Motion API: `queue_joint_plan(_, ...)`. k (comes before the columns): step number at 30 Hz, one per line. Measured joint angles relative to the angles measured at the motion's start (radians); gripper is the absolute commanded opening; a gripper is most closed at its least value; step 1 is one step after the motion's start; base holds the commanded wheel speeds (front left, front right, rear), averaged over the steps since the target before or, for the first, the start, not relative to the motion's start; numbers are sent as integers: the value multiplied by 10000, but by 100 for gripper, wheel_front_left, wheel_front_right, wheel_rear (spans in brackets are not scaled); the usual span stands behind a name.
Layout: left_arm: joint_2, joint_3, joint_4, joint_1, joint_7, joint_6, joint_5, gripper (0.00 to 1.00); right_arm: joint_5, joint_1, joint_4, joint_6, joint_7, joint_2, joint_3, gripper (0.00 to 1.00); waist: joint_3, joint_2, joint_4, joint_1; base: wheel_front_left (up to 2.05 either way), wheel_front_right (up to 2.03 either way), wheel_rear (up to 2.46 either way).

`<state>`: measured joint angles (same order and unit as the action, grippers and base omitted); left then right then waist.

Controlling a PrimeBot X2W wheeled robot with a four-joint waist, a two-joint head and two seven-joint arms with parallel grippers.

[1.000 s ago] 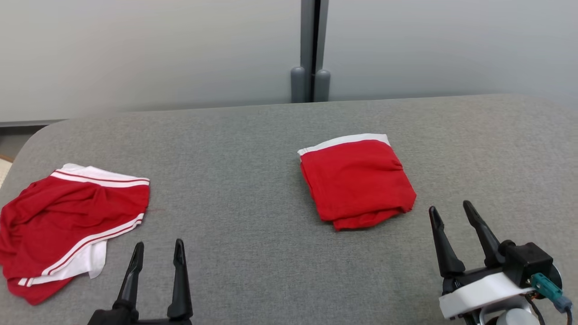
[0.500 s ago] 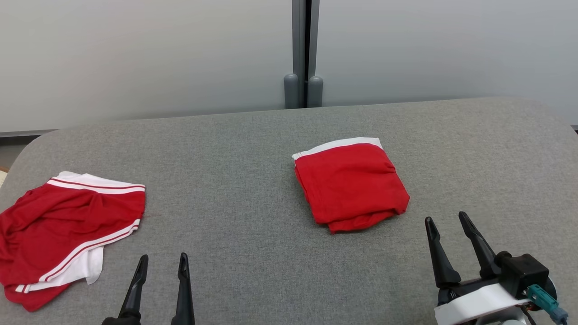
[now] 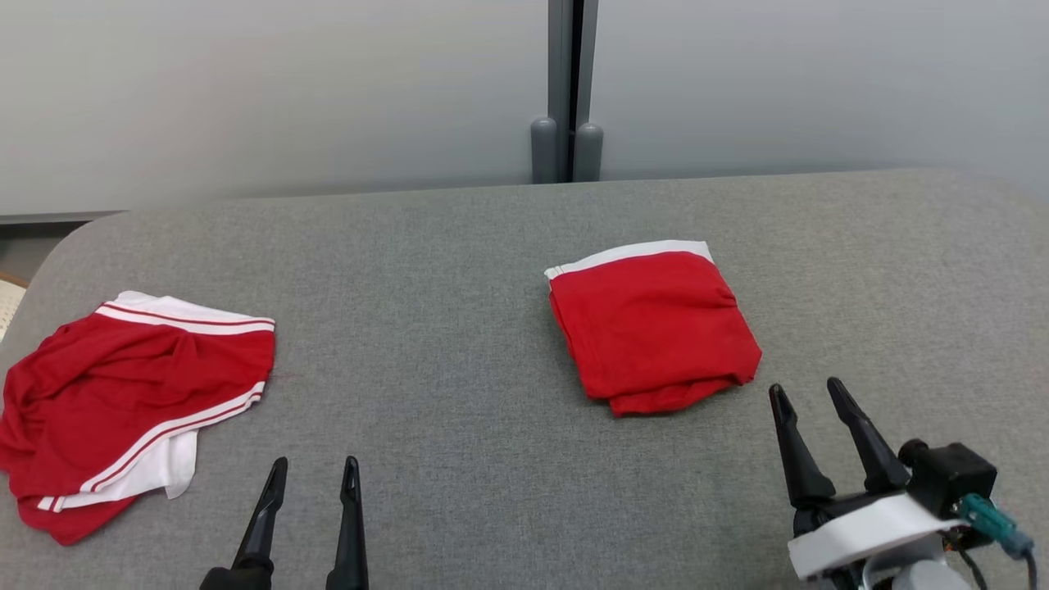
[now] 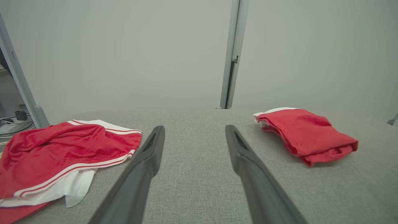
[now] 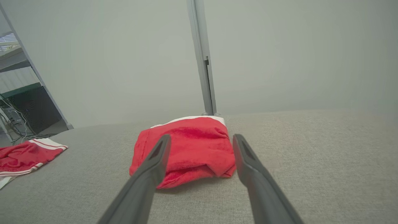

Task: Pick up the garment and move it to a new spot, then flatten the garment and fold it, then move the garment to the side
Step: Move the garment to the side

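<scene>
Not much had changed. The head view wobbled a bit, but both red things lay where they had been on the grey worktop [image 3: 459,270]. The folded shorts [image 3: 651,328] sat a little right of the middle. The messy shorts [image 3: 123,393] lay at the lower left. The left tool [image 3: 315,461] showed a little lower at the bottom edge. The right tool [image 3: 805,385] waited at the lower right, just below the folded shorts' corner. Both tools stayed spread wide and held nothing. So one fold looked done, and the folded shorts, near the right tool, probably came next.
</scene>
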<state>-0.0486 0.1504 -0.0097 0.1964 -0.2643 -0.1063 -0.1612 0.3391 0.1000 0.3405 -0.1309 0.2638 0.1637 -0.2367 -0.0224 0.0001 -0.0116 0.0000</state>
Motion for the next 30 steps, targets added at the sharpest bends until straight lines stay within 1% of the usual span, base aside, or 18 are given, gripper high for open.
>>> queue_joint_plan(2, -4, 82, 6, -107, 0, 33, 17, 100, 698, 479, 378, -2, -2, 174, -219, 100, -198, 0, 74, 0, 0, 0, 0)
queue_joint_plan(4, -2, 173, 15, -327, 0, 88, 44, 100, 1354, 1175, 744, 0, 0, 514, -562, 100, -457, 0, 155, 0, 0, 0, 0)
queue_joint_plan(5, -2, 173, 15, -327, 0, 88, 44, 100, 1354, 1175, 744, 0, 0, 514, -562, 100, -457, 0, 155, 0, 0, 0, 0)
queue_joint_plan(7, 0, 259, 19, -582, 0, 100, 86, 100, 2127, 1943, 1302, 0, -2, 882, -1083, 100, -753, 0, 238, 0, 0, 0, 0)
queue_joint_plan(8, -2, 311, 17, -698, 0, 128, 88, 100, 2619, 2324, 1645, 0, -176, 1062, -1273, 100, -918, 0, 281, 0, 0, 0, 0)
queue_joint_plan(11, -2, 489, 46, -1136, 0, 174, 88, 100, 4042, 3444, 2276, 0, -1258, 1649, -1776, 100, -1439, 0, 433, 0, 0, 0, 0)
queue_joint_plan(14, -2, 704, 86, -1514, 0, 188, 77, 100, 5311, 4354, 2571, 0, -2263, 2326, -2048, 100, -1948, 0, 645, 0, 0, 0, 0)
queue_joint_plan(15, -2, 846, 134, -1712, 0, 205, 10, 100, 5965, 4730, 2744, 0, -2872, 2775, -2197, 100, -2255, 0, 821, 0, 0, 0, 0)
queue_joint_plan(18, -2, 1037, 182, -1956, 2, 215, -79, 100, 6481, 5083, 2918, 0, -3749, 3390, -2633, 100, -2635, 0, 1122, 0, 0, 0, 0)
queue_joint_plan(21, -2, 1172, 184, -2124, 0, 201, -134, 100, 7003, 5320, 2888, 2, -4426, 3743, -3072, 100, -2971, 0, 1394, 0, 0, 0, 0)
queue_joint_plan(25, -6, 1266, 199, -2263, 0, 155, -153, 100, 7361, 5568, 2890, 0, -4591, 4010, -3507, 100, -3305, 0, 1656, 0, 0, 0, 0)
queue_joint_plan(26, -4, 1292, 207, -2263, 2, 153, -153, 100, 7432, 5633, 2886, 0, -4602, 4067, -3609, 49, -3362, 0, 1699, 0, 0, 0, 0)
queue_joint_plan(27, -2, 1313, 213, -2269, 2, 142, -151, 100, 7517, 5692, 2861, 0, -4598, 4107, -3707, 20, -3408, 0, 1727, 0, 0, 0, 0)
queue_joint_plan(28, -4, 1321, 215, -2290, 0, 144, -150, 100, 7591, 5747, 2846, 0, -4562, 4146, -3808, 0, -3443, 0, 1741, 0, 0, 0, 0)
queue_joint_plan(30, -4, 1298, 196, -2361, 2, 142, -138, 100, 7678, 5792, 2711, 0, -4424, 4243, -4048, 0, -3492, 0, 1710, 0, 0, 0, 0)
